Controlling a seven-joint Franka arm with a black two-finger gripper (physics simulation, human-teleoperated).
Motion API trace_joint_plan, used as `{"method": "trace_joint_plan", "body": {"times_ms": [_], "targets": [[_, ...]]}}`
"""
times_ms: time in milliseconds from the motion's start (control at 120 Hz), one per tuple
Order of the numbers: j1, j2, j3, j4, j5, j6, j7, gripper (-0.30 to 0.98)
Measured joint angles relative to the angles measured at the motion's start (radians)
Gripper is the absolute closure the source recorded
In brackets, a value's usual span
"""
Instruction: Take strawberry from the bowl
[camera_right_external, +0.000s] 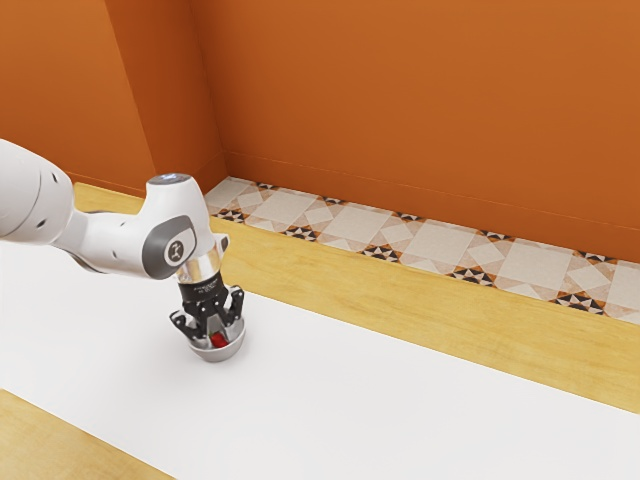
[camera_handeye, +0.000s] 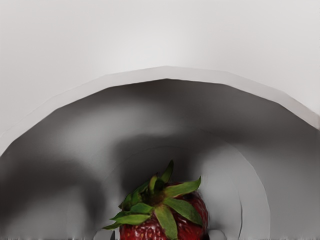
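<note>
At the exterior view's left, the arm (camera_right_external: 115, 243) reaches right, its end effector (camera_right_external: 217, 337) pointing down into the bowl (camera_right_external: 216, 354), where the strawberry (camera_handeye: 160, 215) sits; whether it grips, I cannot tell.

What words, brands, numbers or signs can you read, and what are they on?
None is clear enough to read.
Arm: a round sign and a bluish mark on top, too small.
Pincer: tiny pale writing on its black upper part, too small.
Bowl and strawberry: no writing seen.
</note>
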Motion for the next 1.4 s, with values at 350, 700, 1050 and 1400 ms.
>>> {"method": "trace_joint_plan", "body": {"times_ms": [350, 700, 1050, 1400], "targets": [[-0.005, -0.045, 0.001, 0.0, 0.005, -0.006, -0.015, 0.59], [-0.19, -0.155, -0.004, -0.009, 0.026, -0.058, -0.055, 0.63], [-0.265, -0.059, -0.004, -0.001, 0.046, -0.063, -0.12, 0.56], [-0.192, -0.388, -0.017, 0.181, 0.136, -0.285, 0.066, 0.11]]}}
